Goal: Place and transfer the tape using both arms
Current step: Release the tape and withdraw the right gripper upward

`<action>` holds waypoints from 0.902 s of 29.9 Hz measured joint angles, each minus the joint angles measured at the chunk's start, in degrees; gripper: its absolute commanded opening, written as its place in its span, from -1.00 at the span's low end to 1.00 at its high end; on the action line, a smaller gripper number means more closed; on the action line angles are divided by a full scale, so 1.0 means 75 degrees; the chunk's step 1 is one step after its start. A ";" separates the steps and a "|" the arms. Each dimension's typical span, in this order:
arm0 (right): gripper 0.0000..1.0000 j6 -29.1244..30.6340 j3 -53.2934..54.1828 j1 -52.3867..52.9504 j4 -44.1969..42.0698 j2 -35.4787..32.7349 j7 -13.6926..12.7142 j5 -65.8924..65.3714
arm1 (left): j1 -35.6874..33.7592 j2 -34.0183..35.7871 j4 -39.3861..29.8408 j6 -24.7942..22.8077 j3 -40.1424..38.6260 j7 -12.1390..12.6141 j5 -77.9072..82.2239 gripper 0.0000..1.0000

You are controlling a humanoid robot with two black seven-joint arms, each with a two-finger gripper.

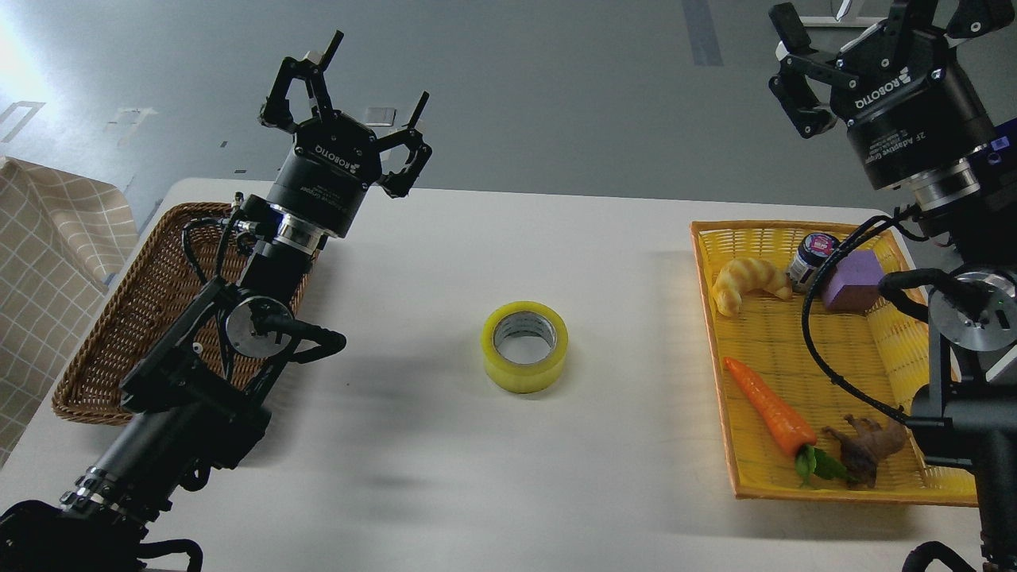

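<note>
Two black jointed arms are seen over a white bench (pixel 508 492). The left gripper (pixel 365 79) is held up above the bench's far left side with its fingers spread apart, and nothing is held in it. The right gripper (pixel 834 36) is cut off by the top edge, so only part of its fingers can be seen; they look spread, with nothing between them. The right arm's lower part is cut off by the right edge.

The wide roll of see-through yellow tape with a grey inner ring (pixel 524 346) is laid flat in the middle of the bench, well apart from both grippers. Bare bench is seen all around it.

A brown woven basket (pixel 103 349) is set at the left edge, partly hidden behind the left arm. A yellow woven tray (pixel 794 342) is set at the right, and its right side is hidden by the right arm. In it are kept a yellow croissant toy (pixel 747 282), a small dark jar (pixel 812 260), a purple block (pixel 852 280), an orange carrot toy (pixel 772 413) and a brown lumpy thing (pixel 866 449) that is hard to make out. A checked cloth (pixel 48 262) is seen at the far left.
</note>
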 measured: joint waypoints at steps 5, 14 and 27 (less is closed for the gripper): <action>1.00 0.0000 -0.0191 -0.0157 0.0051 0.0210 -0.0021 0.0000 | -0.0003 0.0096 -0.0183 0.0530 -0.0064 -0.0044 0.0000 0.96; 1.00 0.0000 -0.0593 -0.0156 0.0074 0.0442 -0.0023 -0.0017 | 0.0035 0.0491 -0.0543 0.0585 -0.0135 -0.0036 0.0029 0.96; 1.00 -0.0047 -0.0677 0.0076 -0.0161 0.0528 -0.0057 -0.0035 | 0.0183 0.0718 -0.1075 0.2030 0.0005 -0.0829 0.3345 0.96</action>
